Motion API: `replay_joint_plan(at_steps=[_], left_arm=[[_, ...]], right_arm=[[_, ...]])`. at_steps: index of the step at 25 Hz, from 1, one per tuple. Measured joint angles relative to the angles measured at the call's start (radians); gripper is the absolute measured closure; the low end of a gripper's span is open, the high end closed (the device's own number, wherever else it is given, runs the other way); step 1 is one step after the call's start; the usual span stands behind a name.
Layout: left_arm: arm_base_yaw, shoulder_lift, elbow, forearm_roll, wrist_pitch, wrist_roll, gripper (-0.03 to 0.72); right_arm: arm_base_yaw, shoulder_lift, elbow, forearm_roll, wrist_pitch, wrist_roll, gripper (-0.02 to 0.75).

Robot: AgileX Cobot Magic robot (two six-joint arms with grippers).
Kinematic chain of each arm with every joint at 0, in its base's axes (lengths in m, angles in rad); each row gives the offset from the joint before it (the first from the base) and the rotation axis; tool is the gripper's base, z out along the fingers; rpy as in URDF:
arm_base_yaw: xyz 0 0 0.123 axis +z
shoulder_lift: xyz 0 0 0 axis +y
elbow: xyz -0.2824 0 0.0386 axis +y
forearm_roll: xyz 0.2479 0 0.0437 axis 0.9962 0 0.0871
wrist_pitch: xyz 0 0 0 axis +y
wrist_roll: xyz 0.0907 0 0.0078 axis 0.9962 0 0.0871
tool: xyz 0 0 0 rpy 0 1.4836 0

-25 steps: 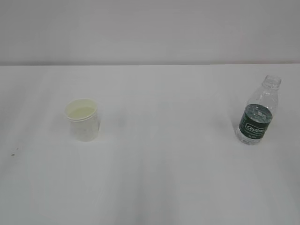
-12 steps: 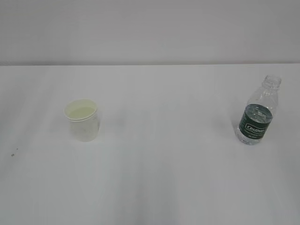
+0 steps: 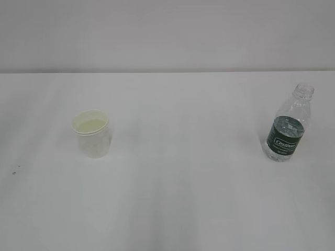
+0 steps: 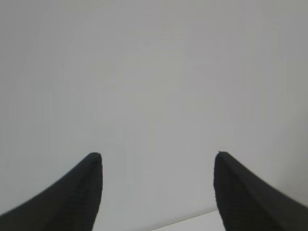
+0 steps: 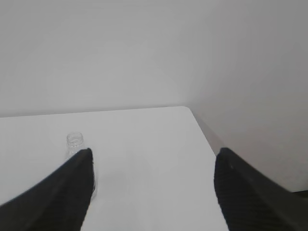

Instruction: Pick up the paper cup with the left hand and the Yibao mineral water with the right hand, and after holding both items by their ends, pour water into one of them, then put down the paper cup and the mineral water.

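White paper cup [image 3: 92,133] upright on my worktop [image 3: 183,198] at left, Yibao mineral water [image 3: 287,130] upright well apart at right, my left pincer [image 4: 158,159] spread and empty, my right pincer [image 5: 154,154] spread, bottle neck just beside its left finger [image 5: 72,187]

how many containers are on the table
2: the paper cup stands on the table's left, the Yibao mineral water on its right, well apart. None seems hidden.

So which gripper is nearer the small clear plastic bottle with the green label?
Right. The right gripper has the clear plastic bottle ahead, beside its left finger; the left gripper faces only blank wall.
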Motion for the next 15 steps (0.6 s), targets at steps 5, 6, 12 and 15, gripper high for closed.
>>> replay_joint_plan(at_steps=[5, 6, 12, 15], left_arm=[[0.000, 0.000, 0.000, 0.000, 0.006, 0.000, 0.176], [0.000, 0.000, 0.000, 0.000, 0.009, 0.000, 0.176], [0.000, 0.000, 0.000, 0.000, 0.025, 0.005, 0.176], [0.000, 0.000, 0.000, 0.000, 0.026, 0.017, 0.176]], right_arm=[[0.000, 0.000, 0.000, 0.000, 0.000, 0.000, 0.147], [0.000, 0.000, 0.000, 0.000, 0.000, 0.000, 0.147], [0.000, 0.000, 0.000, 0.000, 0.000, -0.003, 0.148], [0.000, 0.000, 0.000, 0.000, 0.000, -0.002, 0.148]])
